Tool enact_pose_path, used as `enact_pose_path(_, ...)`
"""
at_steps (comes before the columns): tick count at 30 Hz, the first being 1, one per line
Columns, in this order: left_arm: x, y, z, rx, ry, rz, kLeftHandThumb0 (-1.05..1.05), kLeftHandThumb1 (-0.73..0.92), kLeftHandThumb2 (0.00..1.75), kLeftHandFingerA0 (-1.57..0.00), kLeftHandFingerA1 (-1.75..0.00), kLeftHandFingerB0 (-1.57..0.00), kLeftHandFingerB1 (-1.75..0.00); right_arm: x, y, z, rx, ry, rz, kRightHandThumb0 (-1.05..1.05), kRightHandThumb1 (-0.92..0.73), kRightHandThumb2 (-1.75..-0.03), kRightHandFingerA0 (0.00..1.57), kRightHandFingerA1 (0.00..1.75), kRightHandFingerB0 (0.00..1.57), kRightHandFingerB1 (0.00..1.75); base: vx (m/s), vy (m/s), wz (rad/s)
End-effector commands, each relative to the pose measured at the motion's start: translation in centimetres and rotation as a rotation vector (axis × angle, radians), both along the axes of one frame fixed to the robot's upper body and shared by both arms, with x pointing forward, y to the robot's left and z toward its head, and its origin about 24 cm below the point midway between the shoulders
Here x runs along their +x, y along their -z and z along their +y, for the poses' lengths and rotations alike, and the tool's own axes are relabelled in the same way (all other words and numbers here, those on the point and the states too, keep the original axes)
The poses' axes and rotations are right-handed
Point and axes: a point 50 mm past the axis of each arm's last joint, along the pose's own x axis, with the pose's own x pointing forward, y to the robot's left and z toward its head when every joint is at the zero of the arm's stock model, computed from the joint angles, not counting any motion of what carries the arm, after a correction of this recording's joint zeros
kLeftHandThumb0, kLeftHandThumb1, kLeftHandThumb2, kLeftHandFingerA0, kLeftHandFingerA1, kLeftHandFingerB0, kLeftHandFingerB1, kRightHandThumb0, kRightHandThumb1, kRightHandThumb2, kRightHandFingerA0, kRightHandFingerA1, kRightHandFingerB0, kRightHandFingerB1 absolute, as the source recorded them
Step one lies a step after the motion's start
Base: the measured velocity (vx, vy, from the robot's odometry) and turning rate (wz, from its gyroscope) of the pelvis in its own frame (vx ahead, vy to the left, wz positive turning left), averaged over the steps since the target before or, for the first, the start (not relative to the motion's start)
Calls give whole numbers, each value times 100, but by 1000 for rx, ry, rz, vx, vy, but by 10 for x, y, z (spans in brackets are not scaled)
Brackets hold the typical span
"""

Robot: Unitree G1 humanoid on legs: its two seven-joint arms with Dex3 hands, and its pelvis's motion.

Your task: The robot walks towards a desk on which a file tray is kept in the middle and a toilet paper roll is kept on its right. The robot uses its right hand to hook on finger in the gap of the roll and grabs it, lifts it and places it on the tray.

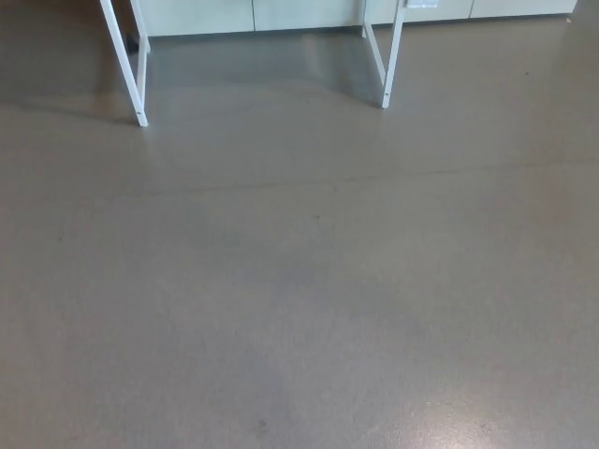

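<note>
**floorwatcher:** Head view. What can actually be made out here? Mostly floor (299, 309), it seems: grey-brown and smooth, with a faint seam (281, 184) run across it from side to side. A small dark mark (262, 427) is seen near the bottom edge, and some pale glare (468, 435) is picked up at the lower right.

**rignerd:** Agreed. Two white frames are shown at the top, the left leg frame (128, 70) and the right leg frame (387, 65). Each is made of two slanted bars joined at a foot planted on the floor. They're taken to belong to the bench, whose top is cut off by the upper edge. Behind them, pale cabinet fronts (281, 13) are lined up along the back.

**floorwatcher:** And the roll, the tray?

**rignerd:** Neither is caught in frame, so the roll's spot can't be told, and what's in the tray can't be told either. The left hand and right hand are both out of view too, so it can't be said whether they're released, clenched or grasping anything.
</note>
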Motion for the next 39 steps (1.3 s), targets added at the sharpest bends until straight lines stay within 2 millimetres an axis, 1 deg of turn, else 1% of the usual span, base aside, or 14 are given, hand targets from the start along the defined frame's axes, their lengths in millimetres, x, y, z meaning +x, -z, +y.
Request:
enact_pose_path(1, 4, -6, 5, 7, 48, 11, -105, 75, 125, -16, -70, -7, -56, 2, -6, -2, 57, -23, -69, -83, -60, -93, 1, 21, 8, 19, 0, 0, 0)
enact_pose_path(15, 9, -9, 6, -11, 45, -19, -105, 74, 124, -13, -68, -8, -56, 1, -12, 1, 36, -115, 0, -86, -62, -98, 3, 27, 8, 18, 0, 0, 0)
enact_pose_path(16, 9, -9, 6, -16, 42, -13, -105, 74, 124, -10, -67, -9, -56, -1, -11, 1, 34, -102, -33, -80, -74, -63, 8, 28, 6, 23, 0, 0, 0)
enact_pose_path(17, 13, -10, 6, 0, 63, -12, -105, 76, 125, -17, -71, -7, -58, -2, -6, 1, 50, -62, -24, -87, -62, -98, 3, 26, 8, 20, 0, 0, 0)
enact_pose_path(21, 13, -11, 6, 5, 68, -22, -105, 75, 124, -21, -72, -8, -60, -3, -4, 2, 64, -49, -44, -79, -59, -98, 1, 22, 5, 21, 0, 0, 0)
enact_pose_path(22, 15, -12, 6, 7, 74, -22, -105, 76, 124, -20, -72, -6, -58, -3, -2, 3, 69, -31, -55, -77, -73, -63, 4, 25, 7, 22, 183, -32, -28)
enact_pose_path(23, 15, -12, 6, 6, 76, -23, -105, 76, 124, -20, -72, -6, -58, -4, -2, 3, 63, -24, -64, -77, -73, -63, 4, 25, 7, 22, 112, 6, 9)
enact_pose_path(24, 14, -11, 6, -12, 50, -27, -105, 73, 123, -4, -64, -9, -49, -2, -6, 2, 7, -139, 7, -84, -64, -102, 5, 39, 5, 19, 0, 0, 0)
enact_pose_path(33, 24, -16, 8, 2, 50, -25, -105, 74, 124, -10, -68, -10, -54, -4, -1, 4, 51, -59, 3, -85, -61, -98, 3, 26, 8, 21, -2, 10, 6)
enact_pose_path(35, 25, -16, 8, 20, 77, -13, -105, 74, 124, -16, -71, -6, -54, -8, -3, 6, 37, -104, -4, -79, -76, -64, 5, 26, 7, 22, 134, 205, -15)
enact_pose_path(36, 27, -17, 8, 14, 72, -15, -105, 75, 124, -17, -71, -5, -54, -12, -2, 8, 83, -67, -63, -82, -60, -97, 3, 26, 8, 22, 177, 265, -22)
enact_pose_path(37, 27, -17, 8, 13, 73, -15, -105, 75, 124, -17, -71, -5, -55, -12, -1, 8, 84, -65, -59, -83, -63, -71, 5, 24, 7, 21, 98, 373, -10)
enact_pose_path(38, 28, -18, 8, 13, 63, -28, -105, 74, 123, -18, -71, -5, -55, -11, 0, 8, 52, -80, -27, -85, -61, -98, 0, 30, 15, 22, 86, 331, -33)
enact_pose_path(39, 28, -18, 8, 15, 60, -26, -105, 74, 123, -18, -71, -5, -56, -10, -1, 8, 44, -83, -31, -82, -75, -63, 9, 28, 8, 24, 138, 310, -6)
